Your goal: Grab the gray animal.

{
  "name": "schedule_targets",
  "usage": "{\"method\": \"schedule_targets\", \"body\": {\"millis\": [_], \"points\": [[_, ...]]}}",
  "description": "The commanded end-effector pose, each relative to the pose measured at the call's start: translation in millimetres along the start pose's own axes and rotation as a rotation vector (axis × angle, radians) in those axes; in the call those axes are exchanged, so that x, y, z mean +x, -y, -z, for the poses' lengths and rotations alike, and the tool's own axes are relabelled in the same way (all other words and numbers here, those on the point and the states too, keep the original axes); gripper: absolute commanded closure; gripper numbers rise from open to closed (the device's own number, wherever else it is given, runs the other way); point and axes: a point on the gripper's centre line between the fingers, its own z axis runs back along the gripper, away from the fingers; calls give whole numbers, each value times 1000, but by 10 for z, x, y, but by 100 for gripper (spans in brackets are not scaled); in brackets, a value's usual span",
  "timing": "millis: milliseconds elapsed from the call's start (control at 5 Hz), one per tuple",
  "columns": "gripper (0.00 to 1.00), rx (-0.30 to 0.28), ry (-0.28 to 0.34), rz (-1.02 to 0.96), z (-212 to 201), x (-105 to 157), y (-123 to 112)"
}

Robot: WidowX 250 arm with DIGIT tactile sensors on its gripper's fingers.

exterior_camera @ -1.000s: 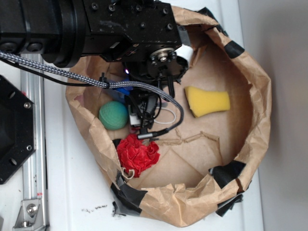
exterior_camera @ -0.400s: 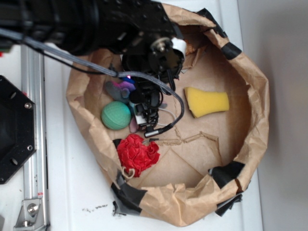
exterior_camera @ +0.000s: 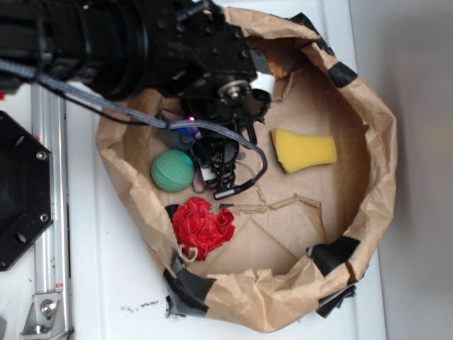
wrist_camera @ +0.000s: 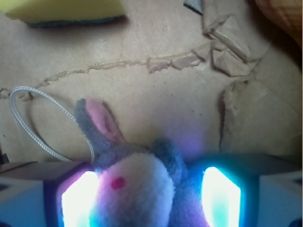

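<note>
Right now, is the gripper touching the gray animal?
Cannot tell. The wrist view shows the gray animal between the two glowing fingers of the gripper, but glare blurs the edges, hiding any contact or gap.

A robot lab bench: white table (exterior_camera: 106,283), metal rail (exterior_camera: 49,212), taped paper bin (exterior_camera: 368,205).

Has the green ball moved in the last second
Yes, slightly. The green ball has shifted toward the yellow sponge, away from the paper wall of the bag, as the claw worked beside it.
</note>
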Motion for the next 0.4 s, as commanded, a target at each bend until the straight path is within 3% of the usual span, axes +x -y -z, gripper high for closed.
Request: {"method": "schedule_targets", "body": {"millis": [0,200], "points": [[100,15,13,13,-94,-60,-42],[100,21,26,0,-223,-68,-38]]}}
